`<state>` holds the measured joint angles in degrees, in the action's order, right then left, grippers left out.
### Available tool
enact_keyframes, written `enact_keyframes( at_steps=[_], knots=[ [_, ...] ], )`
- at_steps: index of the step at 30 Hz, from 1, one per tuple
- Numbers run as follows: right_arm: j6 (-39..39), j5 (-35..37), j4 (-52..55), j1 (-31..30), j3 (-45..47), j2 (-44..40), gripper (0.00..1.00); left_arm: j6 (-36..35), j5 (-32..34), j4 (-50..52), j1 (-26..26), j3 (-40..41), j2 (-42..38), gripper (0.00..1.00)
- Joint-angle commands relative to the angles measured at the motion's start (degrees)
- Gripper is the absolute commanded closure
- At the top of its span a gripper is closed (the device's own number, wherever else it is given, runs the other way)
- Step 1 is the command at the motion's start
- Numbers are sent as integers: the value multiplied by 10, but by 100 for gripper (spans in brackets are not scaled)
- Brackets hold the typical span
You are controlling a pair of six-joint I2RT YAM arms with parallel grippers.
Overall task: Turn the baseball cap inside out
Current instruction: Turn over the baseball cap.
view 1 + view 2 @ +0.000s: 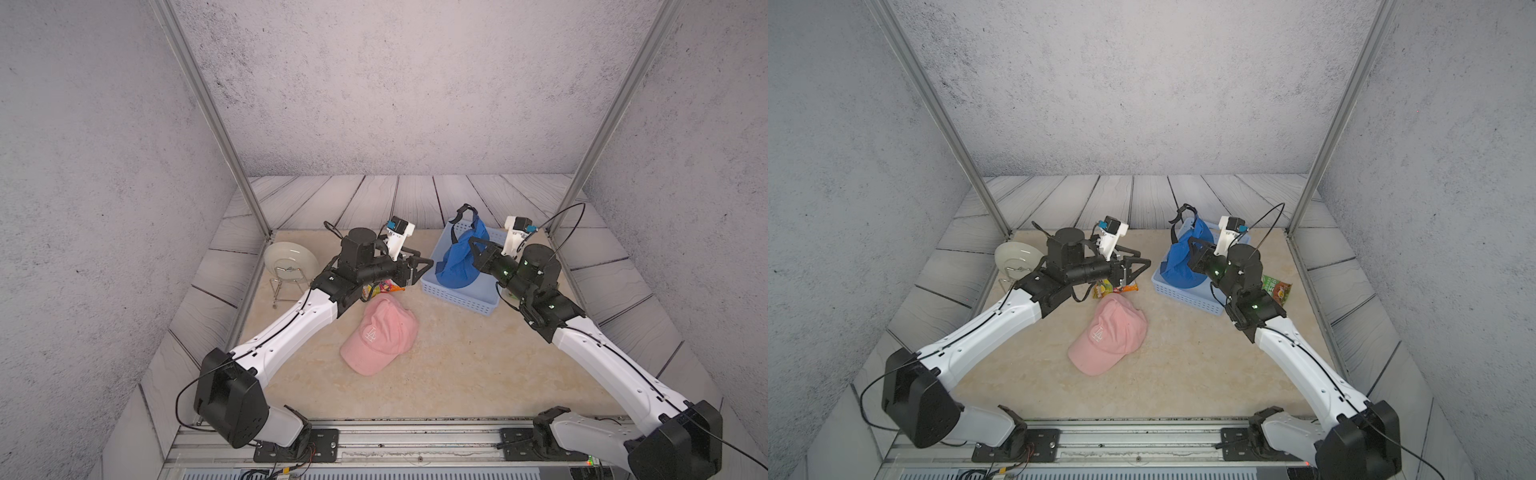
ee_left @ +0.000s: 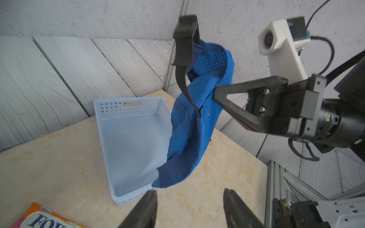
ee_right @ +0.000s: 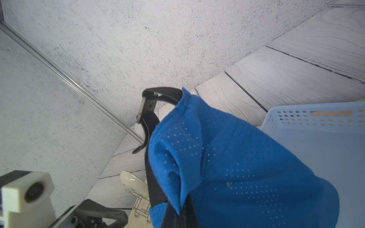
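A blue mesh baseball cap (image 1: 459, 259) (image 1: 1183, 262) hangs crumpled over the basket, its black strap (image 2: 183, 49) (image 3: 150, 110) sticking up. My right gripper (image 1: 473, 244) (image 1: 1192, 245) (image 2: 216, 92) (image 3: 179, 213) is shut on a fold of the blue cap (image 2: 197, 122) (image 3: 246, 167). My left gripper (image 1: 422, 259) (image 1: 1142, 257) (image 2: 189, 192) stands open just left of that cap, level with it, with nothing between its fingers. A pink baseball cap (image 1: 384, 336) (image 1: 1108, 336) lies crown up on the table in front of both grippers.
A light blue perforated basket (image 1: 457, 303) (image 1: 1183, 297) (image 2: 126, 104) (image 3: 316, 114) sits under the blue cap. A plate on a wire rack (image 1: 291, 257) (image 1: 1017, 255) stands at the left. An orange snack packet (image 1: 1104, 289) (image 2: 45, 217) lies under the left arm. A green packet (image 1: 1277, 289) lies behind the right arm.
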<state>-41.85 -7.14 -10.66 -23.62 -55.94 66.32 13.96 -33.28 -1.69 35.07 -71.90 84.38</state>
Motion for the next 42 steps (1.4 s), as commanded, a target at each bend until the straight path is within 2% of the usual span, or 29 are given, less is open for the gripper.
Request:
enact_keyframes(
  at_steps=[1,9,16,23,24,26,27,31,35,38,42],
  knots=[
    [-14,-5,-20,-2,-20,4,100,-20,-33,-20,11,-38,30,40],
    [-14,-18,-11,-3,-28,0,100,-41,-50,-34,46,-69,79,43],
    [-16,-46,-5,-2,-36,-1,100,-61,-12,-30,55,-94,110,55],
    [-17,-57,5,-2,-26,-11,100,-77,13,-30,57,-112,125,58],
    [-17,-56,6,-2,-25,-12,100,-77,11,-30,58,-112,125,66],
    [-15,-48,11,-2,-22,-14,100,-77,3,-28,57,-113,123,92],
    [-12,-38,11,-3,-18,-16,100,-77,0,-25,57,-114,117,100],
    [43,-30,30,0,-18,-21,100,-76,-44,-13,47,-108,87,100],
    [133,-66,120,1,-60,-11,100,-3,-187,-10,16,-126,73,100],
    [188,-110,174,4,-85,-7,88,35,-290,13,3,-154,73,100],
    [236,-153,188,8,-88,-34,47,39,-344,58,-6,-166,61,100]
  ],
)
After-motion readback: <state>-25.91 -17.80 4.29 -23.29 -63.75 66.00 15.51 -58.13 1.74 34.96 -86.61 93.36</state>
